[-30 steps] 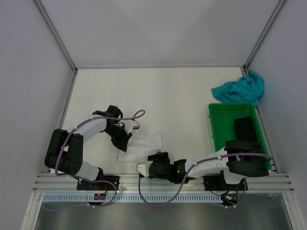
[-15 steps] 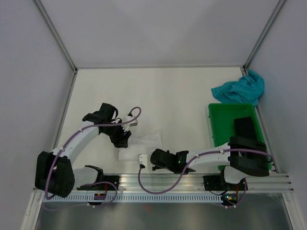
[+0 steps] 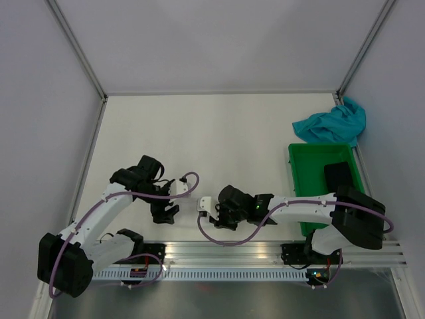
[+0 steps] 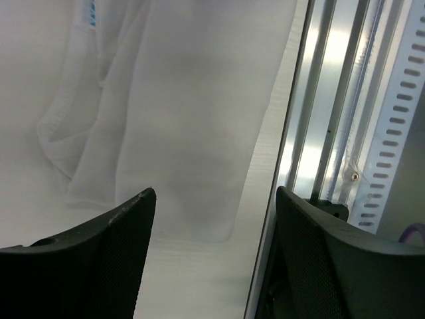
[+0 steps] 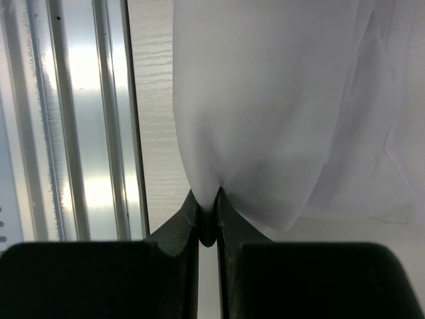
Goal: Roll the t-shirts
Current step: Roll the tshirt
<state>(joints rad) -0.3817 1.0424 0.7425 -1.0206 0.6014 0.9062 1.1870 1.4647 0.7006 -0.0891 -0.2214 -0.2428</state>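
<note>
The white t-shirt [image 5: 265, 100] lies in soft folds on the table by my right gripper [image 5: 207, 199], which is shut on a pinch of its near edge. In the top view my right gripper [image 3: 207, 211] is near the table's front edge, and the white cloth barely shows against the white table. My left gripper [image 4: 214, 199] stands open just short of the white t-shirt [image 4: 186, 119], with nothing between its fingers. From above, the left gripper [image 3: 166, 211] is a little to the left of the right one. The teal-blue t-shirt [image 3: 332, 125] lies crumpled at the back right.
A green crate [image 3: 292, 179] stands at the right with a dark object [image 3: 340, 176] inside. The aluminium rail [image 3: 226, 251] runs along the near edge, close beside both grippers; the rail [image 4: 332, 100] fills the right of the left wrist view. Walls enclose the table.
My left gripper has let go of the white t-shirt, opened and drawn back towards the near edge. My right gripper has shut on the shirt's edge and stayed close to the rail.
</note>
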